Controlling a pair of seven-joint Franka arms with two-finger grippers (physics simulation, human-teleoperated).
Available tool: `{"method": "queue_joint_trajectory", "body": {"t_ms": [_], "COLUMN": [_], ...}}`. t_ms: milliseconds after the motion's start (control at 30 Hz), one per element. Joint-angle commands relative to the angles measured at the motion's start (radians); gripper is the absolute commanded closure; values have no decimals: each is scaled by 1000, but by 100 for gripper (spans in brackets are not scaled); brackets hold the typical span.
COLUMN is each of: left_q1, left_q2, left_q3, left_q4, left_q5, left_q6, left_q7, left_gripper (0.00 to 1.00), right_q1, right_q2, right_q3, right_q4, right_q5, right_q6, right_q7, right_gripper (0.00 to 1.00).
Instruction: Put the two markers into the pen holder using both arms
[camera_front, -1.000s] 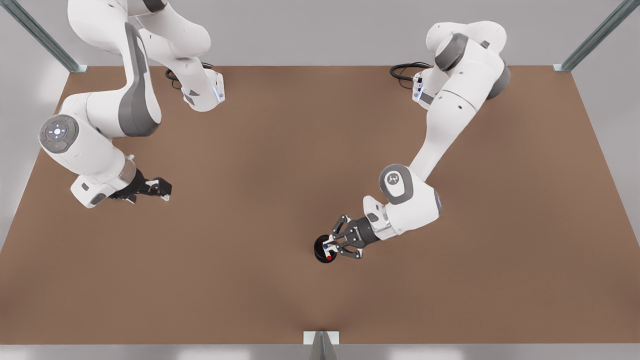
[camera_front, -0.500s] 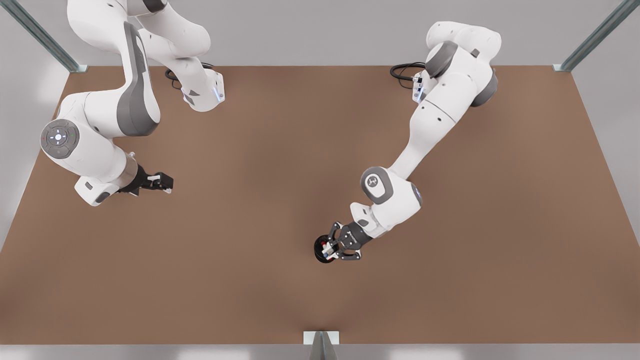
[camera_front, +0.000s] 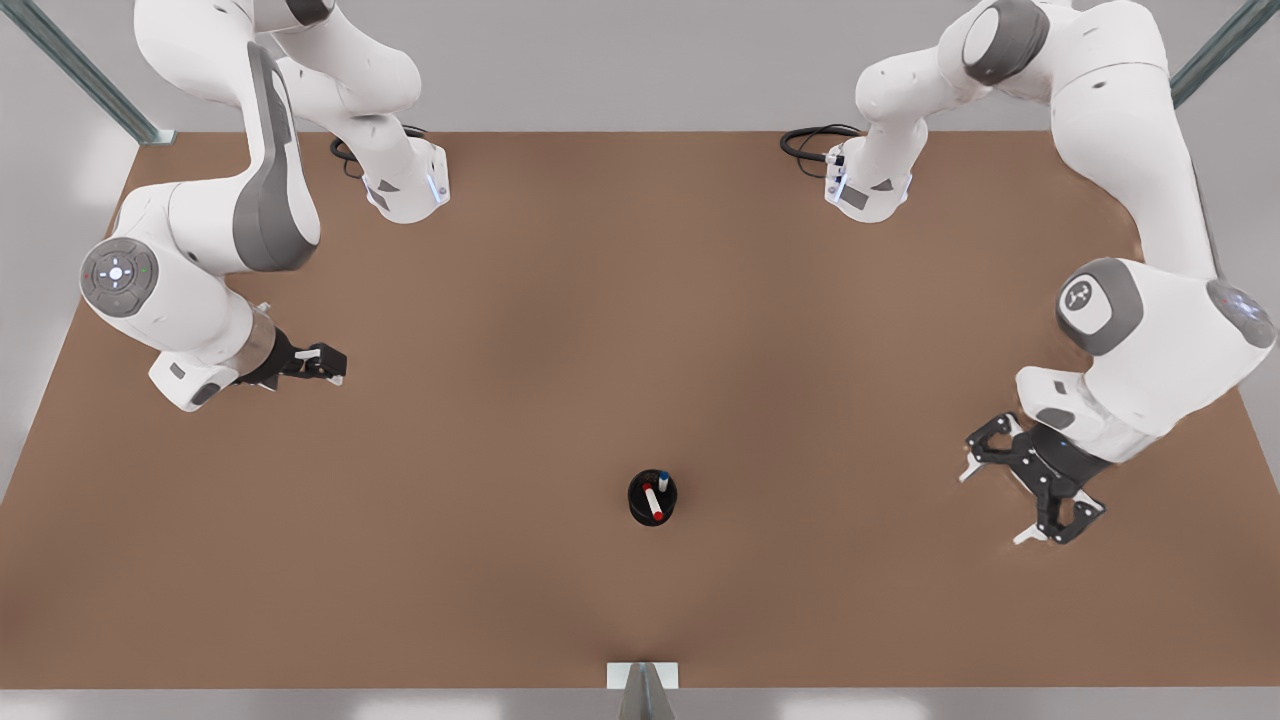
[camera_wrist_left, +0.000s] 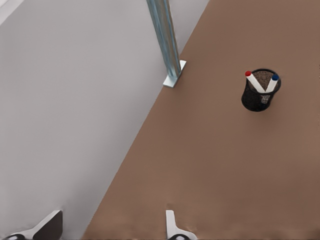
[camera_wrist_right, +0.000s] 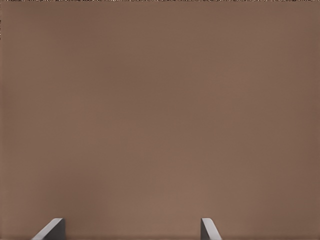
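You are seeing the red marker (camera_front: 652, 500) and blue marker (camera_front: 663, 482) leaning crossed in the pen holder (camera_front: 636, 510) near the table's (camera_front: 600, 300) camera-side edge, while the left gripper (camera_front: 993, 508) and right gripper (camera_front: 328, 365) are hanging spread, empty, well apart at opposite side edges.

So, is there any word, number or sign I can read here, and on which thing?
No readable words or numbers.
White emblem on the grey joint above the left claw: a mark, no letters.
Coloured dots on the joint above the right claw: too small to read.
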Motion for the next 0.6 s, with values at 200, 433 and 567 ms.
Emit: {"method": "queue_joint_trajectory", "body": {"t_ms": [200, 433, 567], "left_q1": [-278, -299, -301], "left_q2": [-197, -174, -168], "left_q3": [389, 387, 387], "left_q4": [-46, -33, -33], "left_q5": [12, 29, 30], "left_q6": [-503, -480, -476], "left_q7": [-1164, -1236, -1253], "left_gripper": [0, 0, 0], "right_q1": [3, 2, 2], "right_q2": [6, 7, 7], "right_q3": [2, 2, 2], "right_q4": [37, 36, 36], "right_q5": [-1, 1, 1], "right_q6": [-2, -2, -2], "right_q7": [11, 8, 8], "right_gripper": [0, 0, 0]}}
